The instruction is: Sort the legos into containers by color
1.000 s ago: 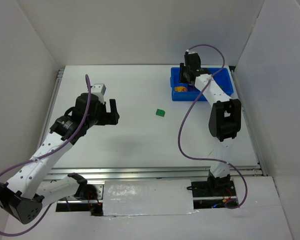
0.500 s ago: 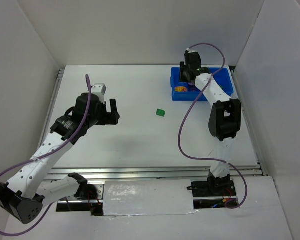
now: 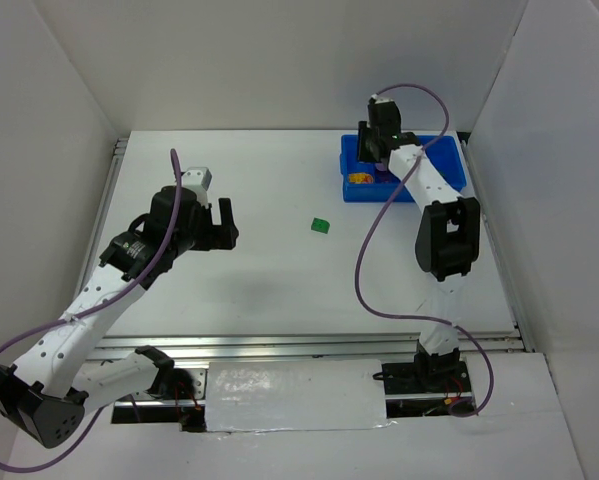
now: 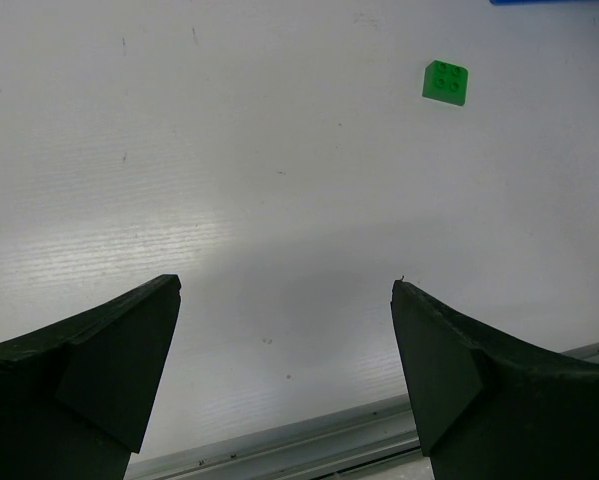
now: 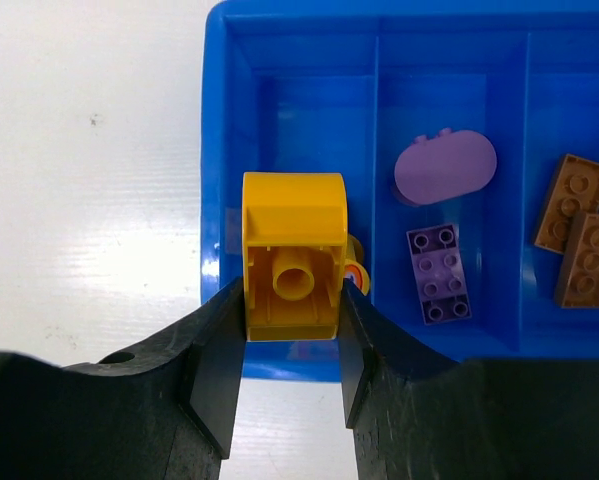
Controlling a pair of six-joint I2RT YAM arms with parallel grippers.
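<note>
We pinch a yellow brick in the R gripper over the far-right-corner tray, ready to drop w/ yellows; L gripper wide, idle.

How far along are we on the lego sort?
Done: two purple pieces and two brown bricks lie in separate compartments of the blue tray. In hand: the right tool grips a yellow brick over the left compartment, beside another yellow piece. Left: the green brick sits alone on the table; the left tool is open and empty.
</note>
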